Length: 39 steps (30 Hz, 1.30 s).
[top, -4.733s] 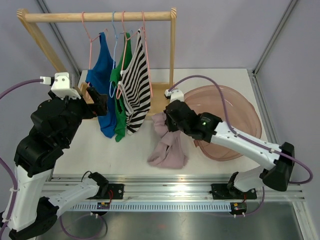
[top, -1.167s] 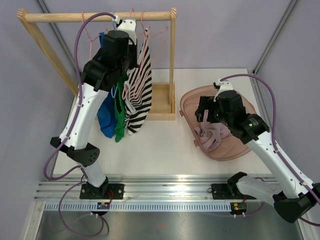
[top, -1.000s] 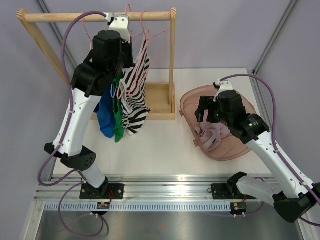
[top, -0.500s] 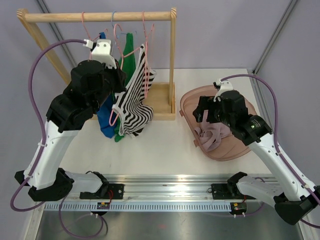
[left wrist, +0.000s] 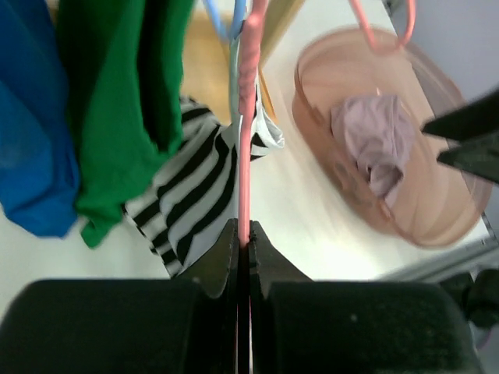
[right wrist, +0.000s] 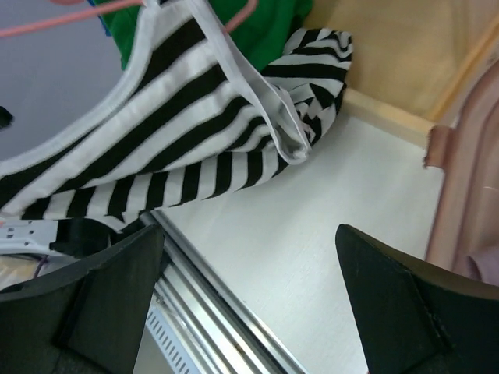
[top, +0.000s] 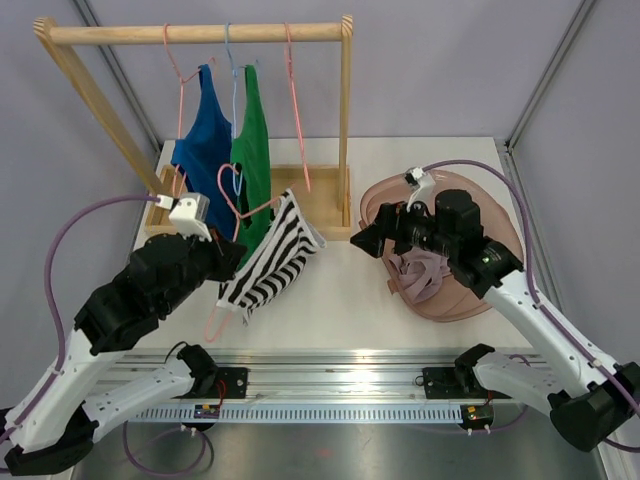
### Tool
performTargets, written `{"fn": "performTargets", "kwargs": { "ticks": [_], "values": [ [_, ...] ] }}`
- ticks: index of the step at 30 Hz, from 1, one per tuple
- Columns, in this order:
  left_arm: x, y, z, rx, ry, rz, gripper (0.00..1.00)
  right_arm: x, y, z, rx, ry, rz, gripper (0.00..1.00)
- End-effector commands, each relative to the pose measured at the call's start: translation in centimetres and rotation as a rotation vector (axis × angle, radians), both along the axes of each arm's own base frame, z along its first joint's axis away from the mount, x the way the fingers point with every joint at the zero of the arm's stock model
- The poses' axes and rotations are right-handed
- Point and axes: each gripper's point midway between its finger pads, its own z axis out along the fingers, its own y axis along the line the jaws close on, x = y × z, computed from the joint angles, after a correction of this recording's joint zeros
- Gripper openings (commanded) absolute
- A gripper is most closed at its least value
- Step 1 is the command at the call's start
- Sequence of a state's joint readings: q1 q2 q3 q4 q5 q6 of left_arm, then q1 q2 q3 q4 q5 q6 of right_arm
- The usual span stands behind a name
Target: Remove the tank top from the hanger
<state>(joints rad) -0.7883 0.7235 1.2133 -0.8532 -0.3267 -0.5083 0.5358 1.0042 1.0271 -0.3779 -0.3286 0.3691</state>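
Note:
A black-and-white striped tank top [top: 270, 255] hangs slanted on a pink wire hanger [left wrist: 248, 117], off the rack and over the table's front left. My left gripper [left wrist: 243, 227] is shut on the hanger's wire, above the garment. In the right wrist view the striped top [right wrist: 179, 148] hangs above the white tabletop with one shoulder strap looped free. My right gripper [top: 365, 238] stands open just right of the top, with nothing between its fingers [right wrist: 109, 288].
The wooden rack [top: 200, 33] at the back left carries a blue top [top: 205, 150], a green top [top: 252, 160] and a bare pink hanger [top: 296, 110]. A pink basin [top: 490, 215] at the right holds a mauve garment [top: 420, 270].
My left arm has lifted the hanger with the striped top off the rail and swung it down toward the table front. The right gripper has moved up and to the right and opened wider.

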Motion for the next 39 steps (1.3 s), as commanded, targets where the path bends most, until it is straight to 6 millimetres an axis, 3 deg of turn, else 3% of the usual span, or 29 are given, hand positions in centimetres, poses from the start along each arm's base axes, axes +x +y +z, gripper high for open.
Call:
{"fn": "performTargets", "kwargs": {
  "ticks": [1, 4, 8, 13, 16, 23, 25, 29, 35, 39],
  "values": [
    [-2.2, -2.7, -2.7, -0.078, 0.078, -0.159, 0.00, -1.1, 3.3, 1.3, 0.188, 0.012, 0.151, 1.00],
    [-4.6, -4.5, -2.8, -0.174, 0.083, -0.308, 0.00, -0.7, 4.9, 0.0, 0.227, -0.003, 0.159, 0.99],
    [-5.5, -5.8, -3.5, -0.252, 0.088, -0.374, 0.00, -1.6, 8.4, -1.1, 0.195, -0.034, 0.179, 0.96],
    [-5.8, -7.3, -3.5, -0.291, 0.108, -0.436, 0.00, 0.5, 9.2, -2.7, 0.087, -0.065, 0.049, 0.83],
    [-5.6, -7.5, -3.8, -0.277, 0.116, -0.436, 0.00, 1.4, 8.4, -3.5, 0.031, -0.077, -0.008, 0.73],
    [-5.3, -7.5, -3.8, -0.255, 0.112, -0.433, 0.00, 2.6, 6.4, -4.5, -0.070, -0.098, -0.105, 0.28],
    [-5.4, -7.6, -3.8, -0.254, 0.114, -0.442, 0.00, 3.2, 5.7, -4.5, -0.100, -0.118, -0.145, 0.00],
    [-5.6, -7.3, -3.6, -0.235, 0.110, -0.447, 0.00, 4.6, 3.1, -5.0, -0.190, -0.135, -0.275, 0.00],
    [-7.3, -7.2, -3.1, -0.197, 0.109, -0.540, 0.00, 7.3, -0.2, -3.1, -0.286, -0.179, -0.458, 0.00],
    [-7.9, -6.0, -1.1, -0.196, 0.038, -0.537, 0.00, 8.4, -1.2, -2.2, -0.296, -0.158, -0.499, 0.00]
  ]
}}
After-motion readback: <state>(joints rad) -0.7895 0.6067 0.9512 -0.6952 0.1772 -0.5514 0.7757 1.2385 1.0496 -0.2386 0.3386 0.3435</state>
